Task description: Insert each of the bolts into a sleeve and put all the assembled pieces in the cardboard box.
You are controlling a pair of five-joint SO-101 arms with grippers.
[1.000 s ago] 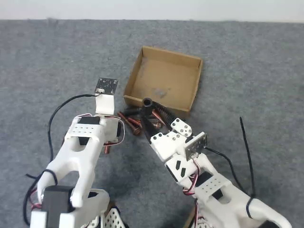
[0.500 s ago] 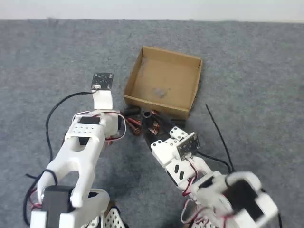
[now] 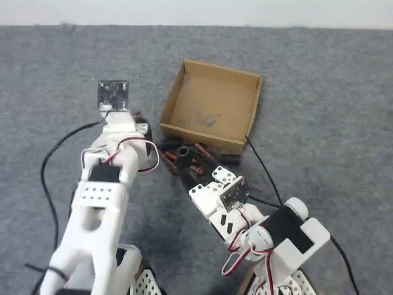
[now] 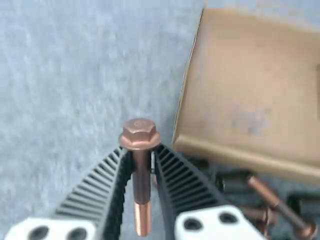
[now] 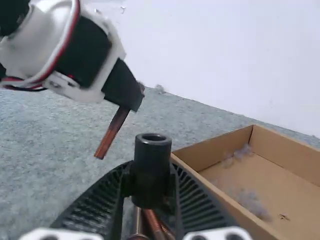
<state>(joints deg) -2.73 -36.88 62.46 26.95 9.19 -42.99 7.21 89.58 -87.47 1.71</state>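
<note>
Since a second ago the left arm has swung out and forward beside the cardboard box [image 3: 209,140], and the right arm has drawn in over the heap of loose bolts [image 3: 198,161]. The left pincer [image 4: 141,150] is closed nearly all the way on a copper bolt [image 4: 140,134], nipping the shank just under the hex head, with the lower end free. The right pincer [image 5: 151,175] clamps the middle of a black sleeve [image 5: 152,150], held upright with its bore open. The bolt's end hangs near it, not yet in. Both pieces look stiff, smooth and dense, so they are likely to swivel between ribbed fingers. Holding high on the shank seems right, since it leaves the end clear to enter.
</note>
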